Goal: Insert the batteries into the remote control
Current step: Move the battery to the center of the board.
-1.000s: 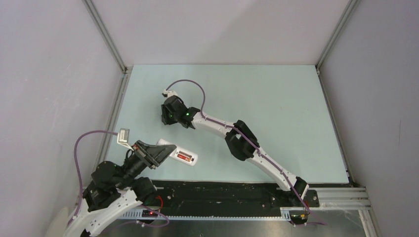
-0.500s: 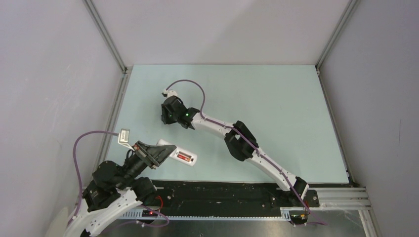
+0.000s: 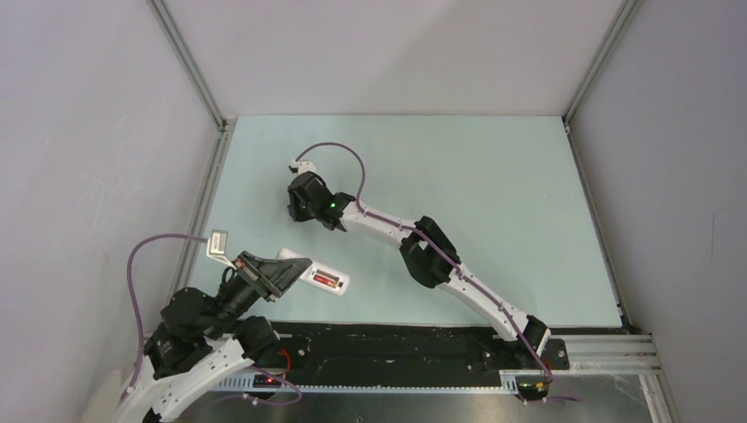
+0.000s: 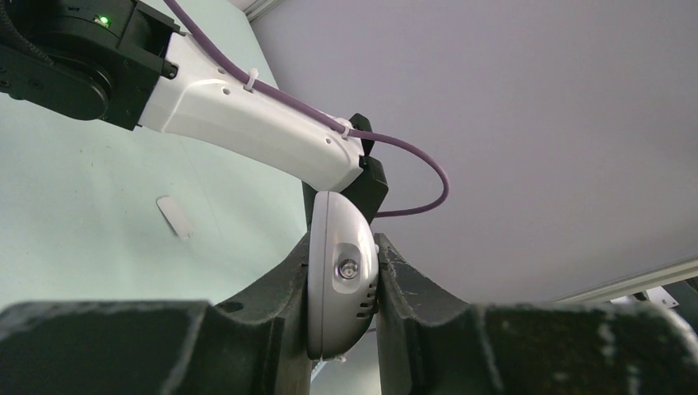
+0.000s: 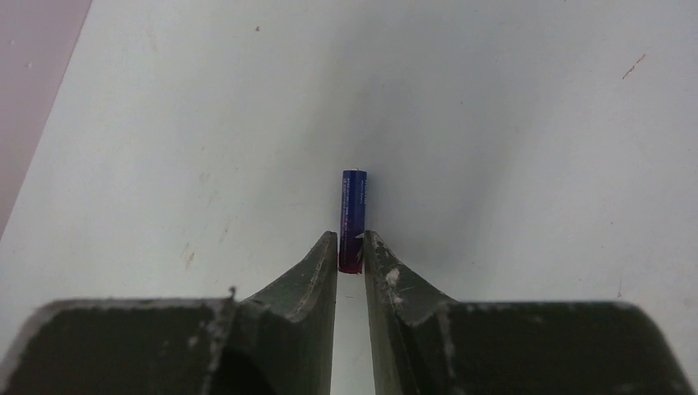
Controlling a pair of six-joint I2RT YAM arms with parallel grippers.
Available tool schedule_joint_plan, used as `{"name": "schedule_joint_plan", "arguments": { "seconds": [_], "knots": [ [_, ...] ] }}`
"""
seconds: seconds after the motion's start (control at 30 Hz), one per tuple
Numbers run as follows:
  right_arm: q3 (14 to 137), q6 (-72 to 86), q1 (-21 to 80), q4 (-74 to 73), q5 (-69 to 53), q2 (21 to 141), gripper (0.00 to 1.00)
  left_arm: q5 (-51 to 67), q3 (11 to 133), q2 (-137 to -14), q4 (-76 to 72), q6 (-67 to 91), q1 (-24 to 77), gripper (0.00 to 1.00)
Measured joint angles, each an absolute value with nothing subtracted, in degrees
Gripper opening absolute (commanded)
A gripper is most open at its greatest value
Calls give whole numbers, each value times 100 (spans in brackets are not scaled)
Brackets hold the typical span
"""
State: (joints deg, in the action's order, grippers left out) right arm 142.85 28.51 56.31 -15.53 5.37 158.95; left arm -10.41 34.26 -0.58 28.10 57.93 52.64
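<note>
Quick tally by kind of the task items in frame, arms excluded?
Batteries: 2 (red-orange cylindrical battery in the remote's bay; dark blue cylindrical battery between the right gripper fingers)
Remotes: 1 (white rectangular plastic remote control, clamped in the left gripper)
Cover plates: 1 (small white oblong cover plate, lying apart from the remote)
Total: 4

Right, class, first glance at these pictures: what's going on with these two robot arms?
The left claw is shut on the white remote control, holding it at the near left of the table with its open back facing up; a red battery already sits inside. The right claw, farther out, is closing on the dark blue battery at one end. A small white cover plate lies loose on the table.
</note>
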Motion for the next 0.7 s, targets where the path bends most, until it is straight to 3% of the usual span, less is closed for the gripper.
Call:
{"name": "schedule_joint_plan", "arguments": {
  "seconds": [0.37,0.7],
  "knots": [
    [14289,2783,5651,-1559,569,15900,17,-1046,3430,-58,2873,5793,5264,5],
    [14009,2480,5690,-1284,611,15801,20,-1068,3430,-58,2899,5793,5264,5]
  ]
}}
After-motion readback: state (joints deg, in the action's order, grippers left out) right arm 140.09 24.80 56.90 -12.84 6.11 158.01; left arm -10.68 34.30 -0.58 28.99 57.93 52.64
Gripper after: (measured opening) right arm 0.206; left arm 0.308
